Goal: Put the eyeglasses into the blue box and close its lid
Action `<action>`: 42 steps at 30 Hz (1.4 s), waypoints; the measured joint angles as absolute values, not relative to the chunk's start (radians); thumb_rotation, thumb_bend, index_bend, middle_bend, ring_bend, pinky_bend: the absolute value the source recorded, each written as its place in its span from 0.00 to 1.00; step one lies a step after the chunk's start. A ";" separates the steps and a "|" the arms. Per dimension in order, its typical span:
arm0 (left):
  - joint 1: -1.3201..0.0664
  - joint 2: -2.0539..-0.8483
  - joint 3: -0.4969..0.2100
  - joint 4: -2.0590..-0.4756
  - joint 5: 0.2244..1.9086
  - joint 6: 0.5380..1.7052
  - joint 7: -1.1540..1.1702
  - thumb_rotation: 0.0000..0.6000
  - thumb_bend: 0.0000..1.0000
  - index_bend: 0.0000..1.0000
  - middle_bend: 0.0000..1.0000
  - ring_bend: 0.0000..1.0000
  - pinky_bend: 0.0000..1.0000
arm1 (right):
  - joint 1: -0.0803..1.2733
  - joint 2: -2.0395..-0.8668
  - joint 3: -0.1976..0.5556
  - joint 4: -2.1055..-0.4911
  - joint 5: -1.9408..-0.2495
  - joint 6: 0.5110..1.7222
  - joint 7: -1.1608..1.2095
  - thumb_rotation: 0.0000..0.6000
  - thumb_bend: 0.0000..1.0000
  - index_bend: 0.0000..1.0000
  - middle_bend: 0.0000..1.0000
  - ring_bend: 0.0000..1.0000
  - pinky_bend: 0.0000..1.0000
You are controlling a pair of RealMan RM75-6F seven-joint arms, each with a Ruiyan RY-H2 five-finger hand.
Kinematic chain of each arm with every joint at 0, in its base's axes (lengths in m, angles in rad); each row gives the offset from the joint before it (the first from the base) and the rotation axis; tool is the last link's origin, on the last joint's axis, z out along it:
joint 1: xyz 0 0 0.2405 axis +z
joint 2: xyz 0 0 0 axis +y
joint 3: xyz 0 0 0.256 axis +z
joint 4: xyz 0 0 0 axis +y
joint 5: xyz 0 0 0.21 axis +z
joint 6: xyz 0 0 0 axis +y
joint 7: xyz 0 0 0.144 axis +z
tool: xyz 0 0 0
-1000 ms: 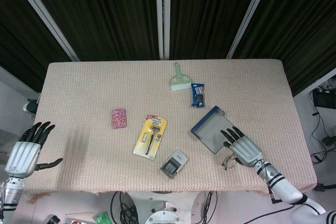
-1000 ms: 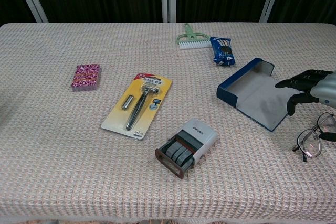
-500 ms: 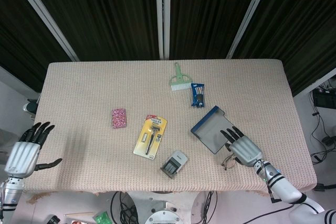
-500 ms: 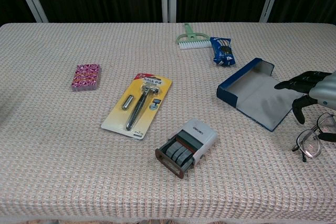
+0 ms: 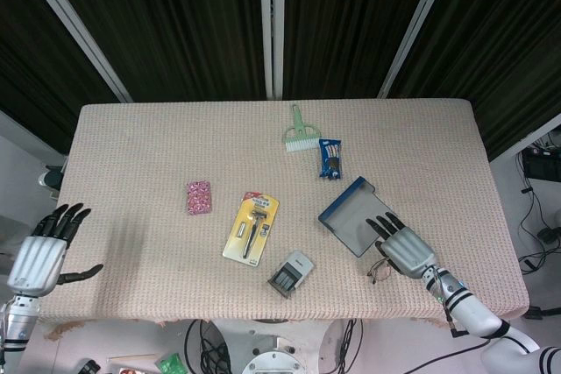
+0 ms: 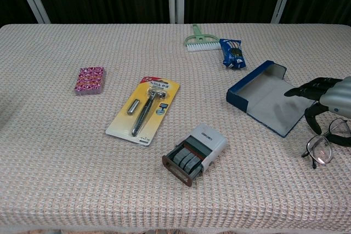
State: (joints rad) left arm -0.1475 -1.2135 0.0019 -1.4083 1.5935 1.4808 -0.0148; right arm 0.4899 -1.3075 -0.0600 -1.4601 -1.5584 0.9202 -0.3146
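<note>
Right hand [image 5: 405, 250], down at the table, is closing its fingers around eyeglasses [image 6: 321, 145] lying at the open blue box's [image 5: 352, 215] four o'clock; nothing grasped, boxing and lid-closing remain.

A rectangular table [image 5: 140, 137] covered in a pinkish-beige waffle-weave cloth fills the middle of the head view, evenly lit. Behind it hang dark, vertically ribbed curtains [image 5: 175, 15] crossed by pale slanted and upright frame bars [image 5: 271, 24]. Beyond the table's right edge, black cables [image 5: 539, 216] lie on a light floor.
</note>
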 measured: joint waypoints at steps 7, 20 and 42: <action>-0.148 -1.215 0.002 -1.404 1.591 1.478 -0.019 0.71 0.00 0.10 0.09 0.07 0.19 | 0.496 -1.311 -0.063 -1.459 -1.552 0.917 -0.317 1.00 0.38 0.59 0.00 0.00 0.00; -0.146 -1.218 0.004 -1.395 1.591 1.477 -0.026 0.71 0.00 0.10 0.09 0.07 0.19 | 0.495 -1.312 -0.051 -1.444 -1.556 0.962 -0.279 1.00 0.44 0.66 0.00 0.00 0.00; -0.140 -1.214 0.007 -1.376 1.573 1.466 -0.047 0.71 0.00 0.10 0.09 0.07 0.19 | 0.658 -1.442 0.108 -1.325 -1.394 0.839 -0.278 1.00 0.44 0.67 0.00 0.00 0.00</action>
State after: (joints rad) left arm -0.1400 -1.2141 0.0065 -1.3760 1.5732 1.4658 -0.0471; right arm 0.6578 -1.4422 0.1084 -1.3255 -1.3944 0.8392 -0.2777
